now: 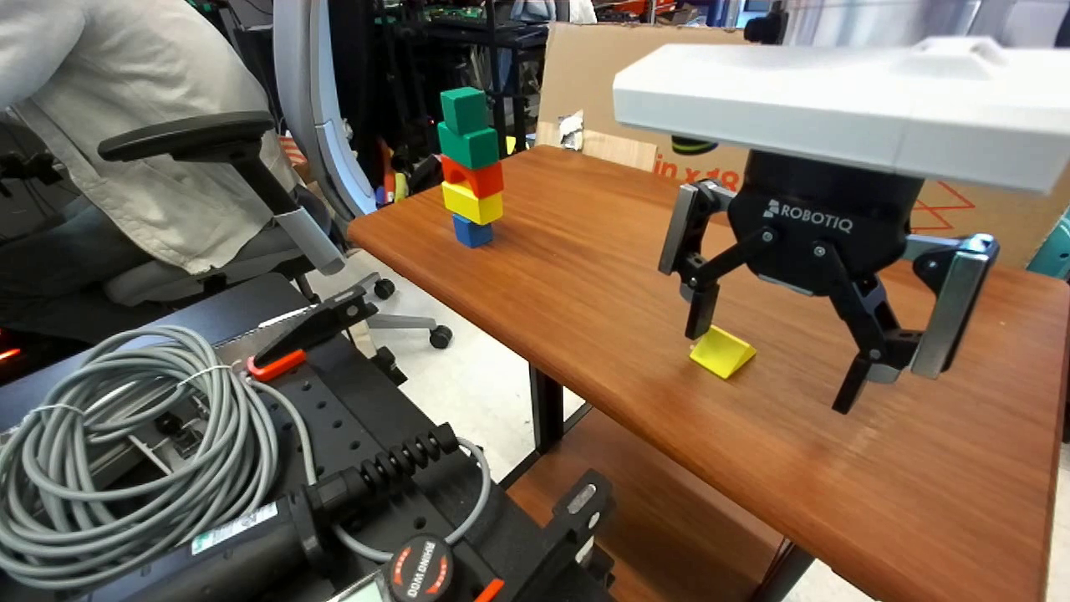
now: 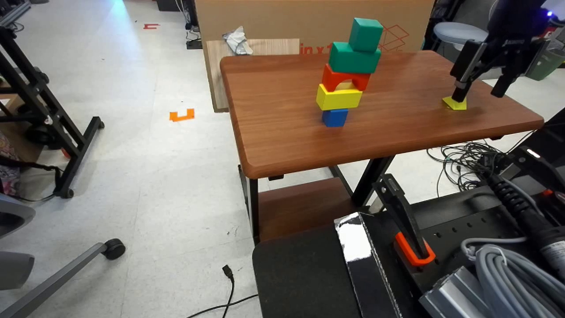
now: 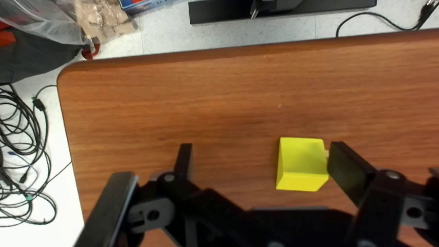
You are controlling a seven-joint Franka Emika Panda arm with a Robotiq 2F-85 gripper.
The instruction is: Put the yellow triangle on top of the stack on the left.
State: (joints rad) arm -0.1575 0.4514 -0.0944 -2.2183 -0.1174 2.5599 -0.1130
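Note:
The yellow triangle [image 1: 721,352] lies on the wooden table; it also shows in an exterior view [image 2: 456,104] and in the wrist view [image 3: 301,159]. My gripper [image 1: 773,364] is open and empty, fingers pointing down above the table. In the wrist view the triangle is between the open fingers [image 3: 261,147], close to the right-hand finger. I cannot tell whether that finger touches it. The stack [image 1: 474,180] stands apart on the table, in both exterior views [image 2: 354,58]: blue cube at the bottom, then yellow block, red arch and two green blocks, the top one slightly off-centre.
The brown table [image 1: 585,217] has its edge near the triangle and the stack. A cardboard box [image 2: 273,22] stands behind it. A black cart [image 2: 304,274] with coiled grey cable [image 1: 226,468] stands beside the table. A chair [image 1: 192,138] with a person is near the stack's end.

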